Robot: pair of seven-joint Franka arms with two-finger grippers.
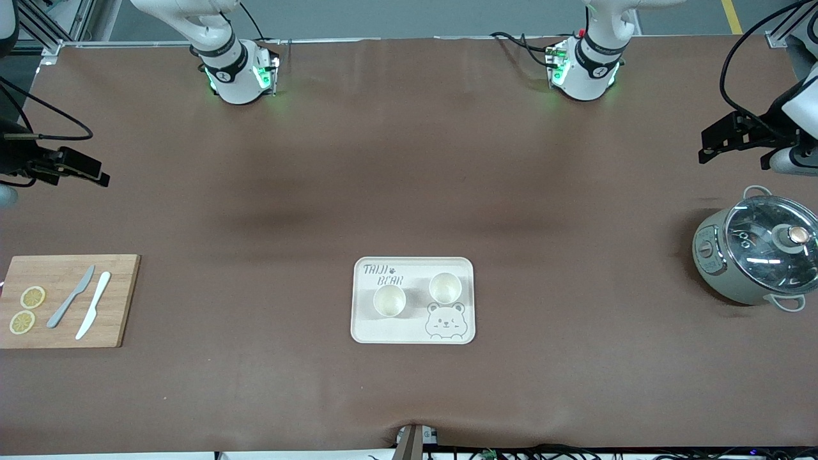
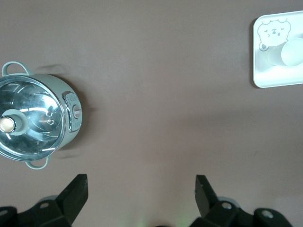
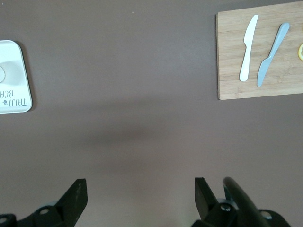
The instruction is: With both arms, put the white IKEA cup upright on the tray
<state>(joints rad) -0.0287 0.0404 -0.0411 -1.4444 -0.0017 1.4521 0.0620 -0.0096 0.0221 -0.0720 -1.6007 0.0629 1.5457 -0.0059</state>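
Note:
The cream tray (image 1: 415, 332) with the bear drawing lies in the middle of the table, toward the front camera. Two white cups stand upright on it, one (image 1: 389, 300) toward the right arm's end and one (image 1: 445, 287) toward the left arm's end. My left gripper (image 1: 706, 148) hangs open and empty over bare table at the left arm's end, beside the pot. My right gripper (image 1: 97, 176) hangs open and empty at the right arm's end. The left wrist view shows its open gripper (image 2: 141, 189), the tray's corner (image 2: 274, 80) and one cup (image 2: 293, 53). The right wrist view shows its open gripper (image 3: 140, 189) and the tray's edge (image 3: 14, 90).
A wooden cutting board (image 1: 121, 300) with two knives and two lemon slices lies at the right arm's end; it also shows in the right wrist view (image 3: 227, 71). A grey-green pot (image 1: 754, 252) with a glass lid stands at the left arm's end, also in the left wrist view (image 2: 33, 120).

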